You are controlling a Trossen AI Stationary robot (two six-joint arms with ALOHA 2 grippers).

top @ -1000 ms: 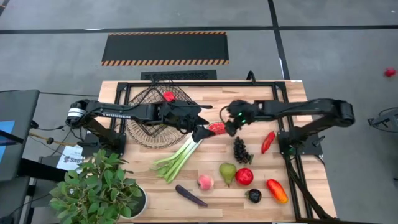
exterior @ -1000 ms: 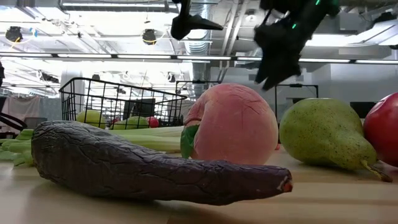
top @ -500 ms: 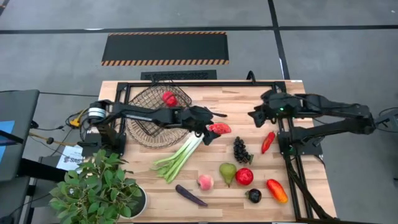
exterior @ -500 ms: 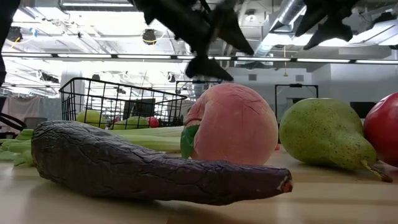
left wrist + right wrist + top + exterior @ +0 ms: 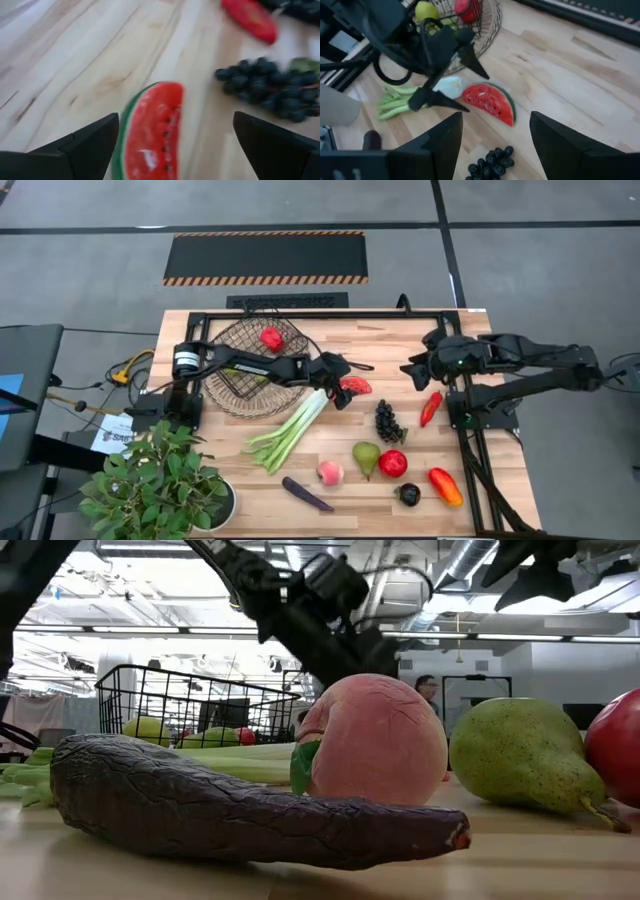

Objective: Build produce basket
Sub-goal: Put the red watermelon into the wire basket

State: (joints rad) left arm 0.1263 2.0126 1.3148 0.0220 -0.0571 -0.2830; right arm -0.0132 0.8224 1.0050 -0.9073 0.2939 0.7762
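The watermelon slice (image 5: 356, 386) lies flat on the table, right of the wire basket (image 5: 232, 380). My left gripper (image 5: 343, 380) is at its left end, open. In the left wrist view the slice (image 5: 150, 131) lies between the two spread fingers of this gripper (image 5: 175, 147), apart from both. The right wrist view shows the slice (image 5: 490, 102) and the left gripper (image 5: 451, 87) beside it. My right gripper (image 5: 412, 367) hangs open above the table's right part, holding nothing. The basket (image 5: 487, 22) holds a red apple (image 5: 272, 337) and green fruit (image 5: 426, 8).
Grapes (image 5: 389, 421) and a red chilli (image 5: 431, 408) lie right of the slice. The leek (image 5: 288, 428) stretches from the basket toward the near edge. Pear (image 5: 366, 457), apple (image 5: 393, 463), peach (image 5: 330, 472), aubergine (image 5: 307, 494) and orange pepper (image 5: 445, 486) lie nearer. A potted plant (image 5: 150, 490) is at the near left corner.
My right gripper has drawn back from the watermelon slice toward the table's right edge and risen. My left arm has reached out from the basket toward the right, bringing its open gripper down to the slice. The slice has stayed where it was.
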